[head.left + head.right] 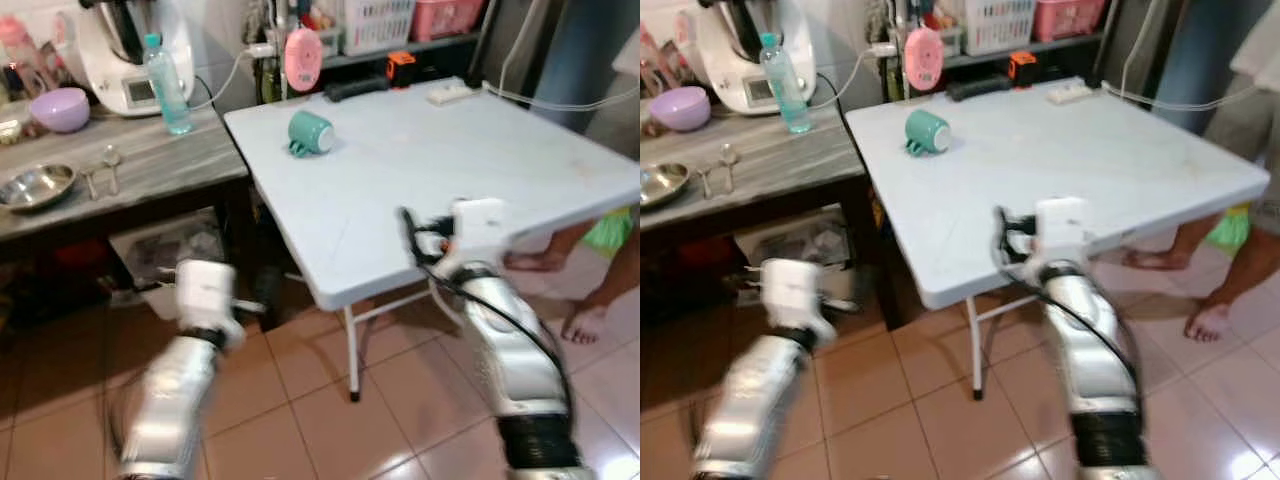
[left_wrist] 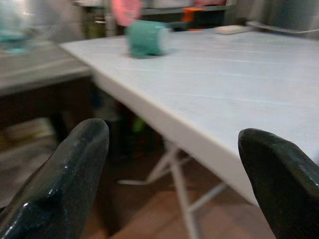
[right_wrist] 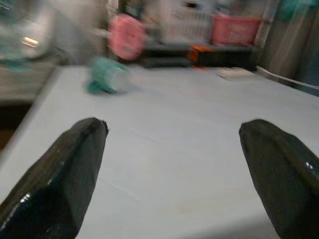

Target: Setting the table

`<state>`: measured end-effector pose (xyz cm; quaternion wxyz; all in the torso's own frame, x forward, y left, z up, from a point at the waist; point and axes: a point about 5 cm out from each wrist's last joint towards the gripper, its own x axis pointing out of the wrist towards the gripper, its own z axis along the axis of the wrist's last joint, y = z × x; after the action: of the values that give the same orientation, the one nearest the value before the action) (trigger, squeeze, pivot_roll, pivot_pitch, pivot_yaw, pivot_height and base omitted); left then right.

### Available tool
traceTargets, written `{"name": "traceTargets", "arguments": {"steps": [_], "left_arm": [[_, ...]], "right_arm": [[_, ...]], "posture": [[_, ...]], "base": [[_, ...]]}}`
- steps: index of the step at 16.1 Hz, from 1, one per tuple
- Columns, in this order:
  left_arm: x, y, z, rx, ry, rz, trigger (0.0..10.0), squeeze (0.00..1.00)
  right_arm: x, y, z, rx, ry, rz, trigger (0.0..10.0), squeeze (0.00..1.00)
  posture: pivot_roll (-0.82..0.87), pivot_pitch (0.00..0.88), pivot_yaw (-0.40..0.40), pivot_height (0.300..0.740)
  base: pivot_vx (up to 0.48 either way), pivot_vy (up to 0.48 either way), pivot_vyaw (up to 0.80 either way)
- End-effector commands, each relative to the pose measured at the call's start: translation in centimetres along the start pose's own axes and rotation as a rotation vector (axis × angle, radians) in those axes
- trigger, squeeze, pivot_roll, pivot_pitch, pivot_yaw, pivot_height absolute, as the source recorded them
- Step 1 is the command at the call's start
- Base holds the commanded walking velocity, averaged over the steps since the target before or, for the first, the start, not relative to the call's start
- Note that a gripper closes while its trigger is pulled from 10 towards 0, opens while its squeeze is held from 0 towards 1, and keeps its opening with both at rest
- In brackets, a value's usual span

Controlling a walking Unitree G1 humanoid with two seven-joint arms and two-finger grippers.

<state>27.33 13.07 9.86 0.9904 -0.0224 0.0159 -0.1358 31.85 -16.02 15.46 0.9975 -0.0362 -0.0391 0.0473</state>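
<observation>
A teal mug (image 1: 311,132) lies on its side toward the far left of the white folding table (image 1: 420,190). On the grey wooden side table (image 1: 150,165) to the left are a steel bowl (image 1: 37,185), two spoons (image 1: 103,168) and a purple bowl (image 1: 60,108). My right gripper (image 3: 172,129) is open and hovers over the white table's near edge, pointing toward the mug (image 3: 107,74). My left gripper (image 2: 174,134) is open too. It is held low, near table height, in front of the gap between the two tables.
A water bottle (image 1: 166,85) and a white kitchen appliance (image 1: 125,50) stand at the back of the side table. A power strip (image 1: 450,93), baskets and a pink object (image 1: 303,58) line the far side. A person's bare feet (image 1: 580,325) stand to the right of the table.
</observation>
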Motion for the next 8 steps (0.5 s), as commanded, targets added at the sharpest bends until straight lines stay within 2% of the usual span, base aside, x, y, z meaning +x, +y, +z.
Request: {"name": "traceTargets", "arguments": {"steps": [1, 4, 8], "left_arm": [[-0.2, 1.0, 0.1, 0.023, 0.006, 0.022, 10.0, 0.0], [-0.2, 0.8, 0.1, 0.025, 0.007, 0.017, 10.0, 0.0], [-0.6, 1.0, -0.1, 0.033, 0.012, 0.027, 10.0, 0.0]], "right_arm": [[0.2, 0.6, 0.8, 0.008, -0.03, 0.017, 10.0, 0.0], [-0.2, 0.3, 0.8, 0.005, -0.03, 0.011, 10.0, 0.0], [-1.7, 0.0, 0.6, -0.001, -0.027, -0.01, 10.0, 0.0]], "posture": [[0.01, 0.0, 0.024, 0.74], [0.0, 0.0, 0.023, 0.74], [0.0, 0.0, 0.02, 0.74]], "base": [[0.0, 0.48, 0.0], [0.0, 0.48, 0.0], [0.0, 0.48, 0.0]]}}
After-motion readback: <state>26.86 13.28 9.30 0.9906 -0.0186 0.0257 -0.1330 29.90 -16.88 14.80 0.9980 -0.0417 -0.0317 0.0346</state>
